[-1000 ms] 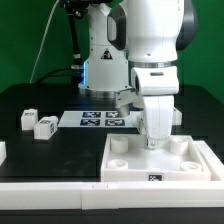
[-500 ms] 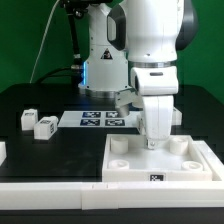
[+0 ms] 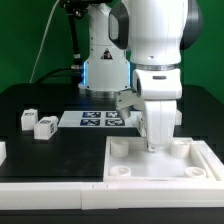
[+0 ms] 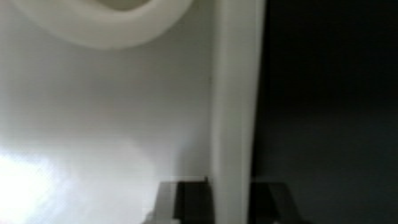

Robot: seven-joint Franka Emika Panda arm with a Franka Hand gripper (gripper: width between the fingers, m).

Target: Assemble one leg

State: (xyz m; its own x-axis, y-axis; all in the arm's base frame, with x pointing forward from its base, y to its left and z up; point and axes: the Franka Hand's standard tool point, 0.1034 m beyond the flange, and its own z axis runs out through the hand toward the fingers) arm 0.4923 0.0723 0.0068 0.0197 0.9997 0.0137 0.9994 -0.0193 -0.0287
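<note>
The exterior view shows the arm reaching down over the big flat panel [image 3: 165, 166], which lies on the near side of the black desk [image 3: 60, 150], toward the exterior view's right. The claw [image 3: 152, 146] is low, at the panel's far edge. In the wrist view its two dark fingers [image 4: 182, 202] sit one on each side of a thin white edge of the panel. They look pressed against it, so the claw seems to be pinching the panel. It is not holding the leg. The leg [image 3: 45, 126] sits on the desk, well apart from the claw, at the exterior view's left. Another small block [image 3: 27, 120] like it lies just beside it. The marker board [image 3: 100, 119] lies between the blocks and the arm. The round holes [image 3: 118, 150] at the panel's corners look empty. I think the job has only just begun. The leg still has to be picked up, carried to a corner hole and fixed in.
</note>
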